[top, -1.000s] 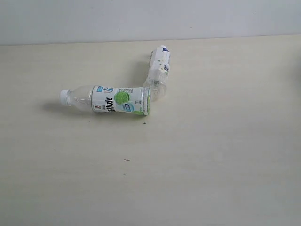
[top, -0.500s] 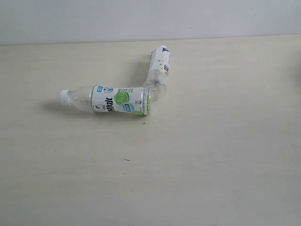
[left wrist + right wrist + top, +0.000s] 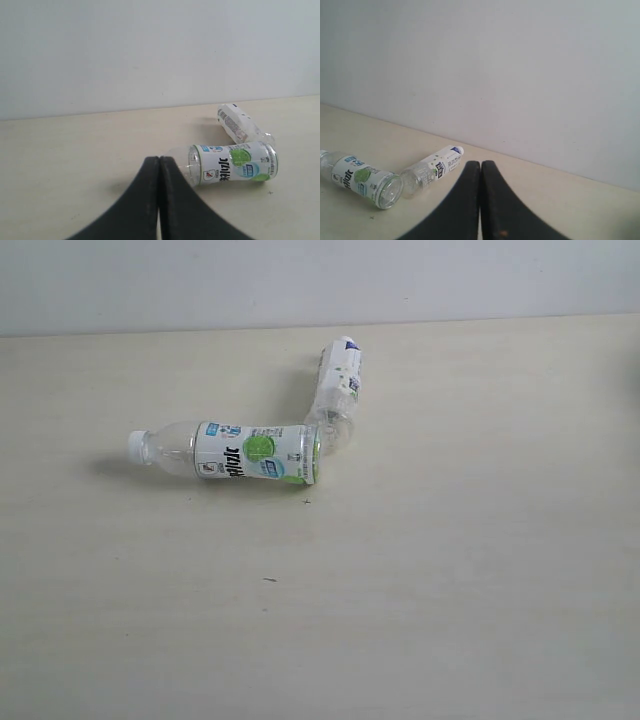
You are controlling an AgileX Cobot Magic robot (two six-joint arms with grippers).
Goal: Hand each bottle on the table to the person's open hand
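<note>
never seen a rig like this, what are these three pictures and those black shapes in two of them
This is a robot with two arms, each ending in a grasping tool. One picture comes from a camera off the arms, showing the pale beige table. The other two come from cameras on the wrists; the black shapes are the left tool and the right tool, both closed and holding nothing. On the table lie a clear plastic bottle with a white cap and green-fruit label and, beyond it, a clear plastic bottle with a white label. No hand is in view.
</note>
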